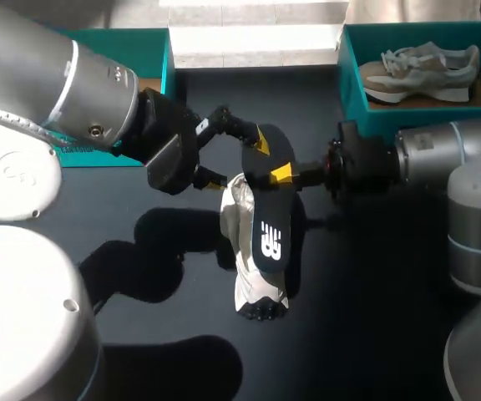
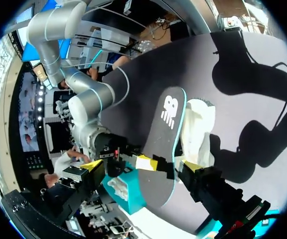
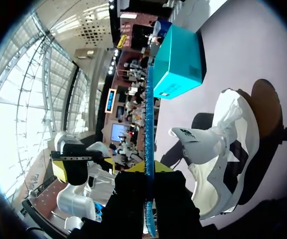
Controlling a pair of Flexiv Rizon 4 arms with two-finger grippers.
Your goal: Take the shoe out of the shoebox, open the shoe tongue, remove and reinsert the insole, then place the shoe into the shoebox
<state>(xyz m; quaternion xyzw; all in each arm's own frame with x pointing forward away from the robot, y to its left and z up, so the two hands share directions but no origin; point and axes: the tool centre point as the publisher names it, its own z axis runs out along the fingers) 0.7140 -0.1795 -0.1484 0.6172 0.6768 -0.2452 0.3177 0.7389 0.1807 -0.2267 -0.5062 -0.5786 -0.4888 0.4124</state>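
While right gripper (image 3: 148,172) pinches black insole (image 1: 271,209) by edge, jaws nearly closed, left gripper (image 2: 142,167) gapes wide around it, no grip. White shoe (image 1: 253,292) sits underneath on table (image 1: 374,292).

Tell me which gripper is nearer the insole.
Right. The right gripper is shut on the insole, pinching it edge-on near one end. The left gripper is open, with its fingers on either side of that same end and not clamping it.
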